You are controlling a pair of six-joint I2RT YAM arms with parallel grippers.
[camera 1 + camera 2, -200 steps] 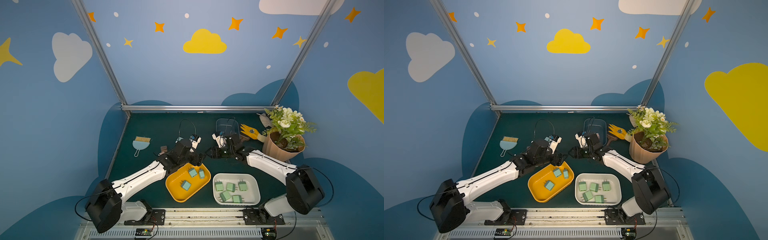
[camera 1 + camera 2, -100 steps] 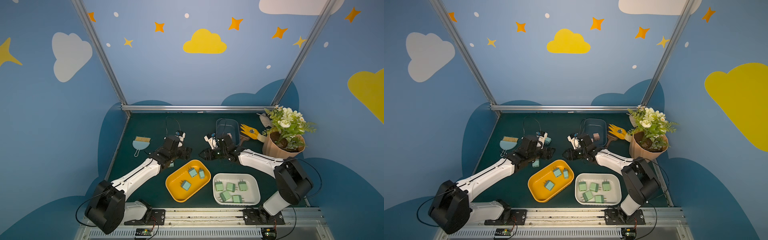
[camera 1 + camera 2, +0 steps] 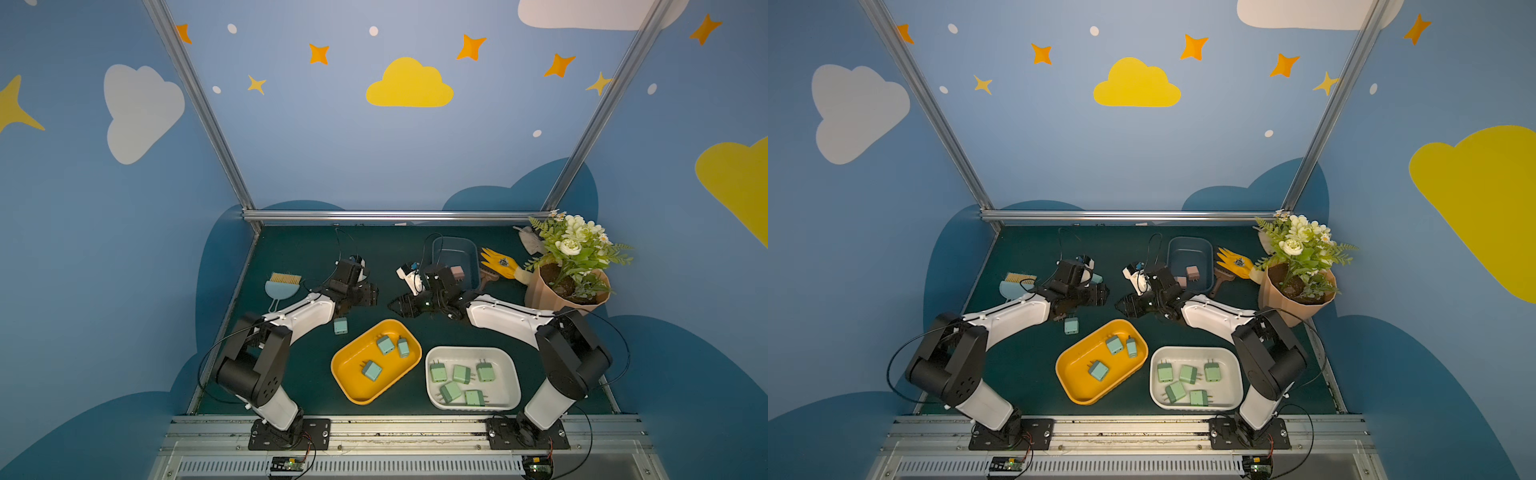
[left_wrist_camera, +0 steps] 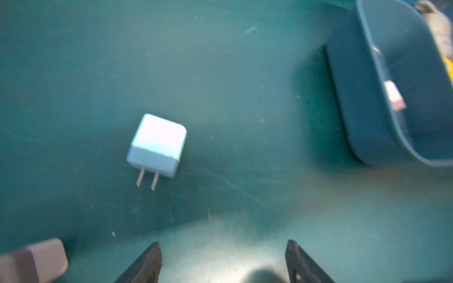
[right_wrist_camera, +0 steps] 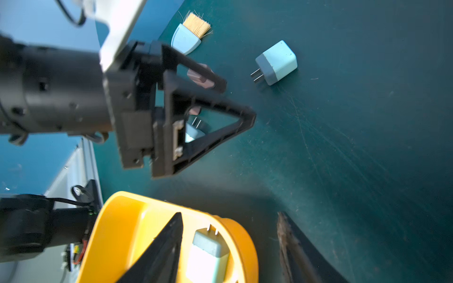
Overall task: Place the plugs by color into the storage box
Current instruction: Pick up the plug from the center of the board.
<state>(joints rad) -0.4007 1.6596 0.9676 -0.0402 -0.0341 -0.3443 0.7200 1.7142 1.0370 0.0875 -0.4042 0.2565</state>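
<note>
Light-blue plugs lie in the yellow storage box [image 3: 353,386] and several mint plugs in the white one [image 3: 513,374]. The dark blue box [image 3: 1187,245] at the back holds pink plugs [image 3: 1192,273]. Loose on the mat lie a light-blue plug [image 4: 158,144] just ahead of my left gripper, another [image 3: 340,325] beside the left arm, and a pink plug [image 4: 34,259]. My left gripper [image 3: 374,293] [image 4: 224,247] is open and empty. My right gripper [image 3: 395,305] [image 5: 229,220] faces it at the yellow box's far corner, open, holding nothing.
A light-blue dustpan with bristles [image 3: 282,284] lies at the left of the mat. A yellow glove [image 3: 500,262], a brown brush and a potted plant [image 3: 569,274] crowd the back right. The two gripper tips are close together at mid-table.
My right gripper has travelled left from the dark blue box toward the table's middle. My left gripper left the yellow box, swung back-left, then went a little further back.
</note>
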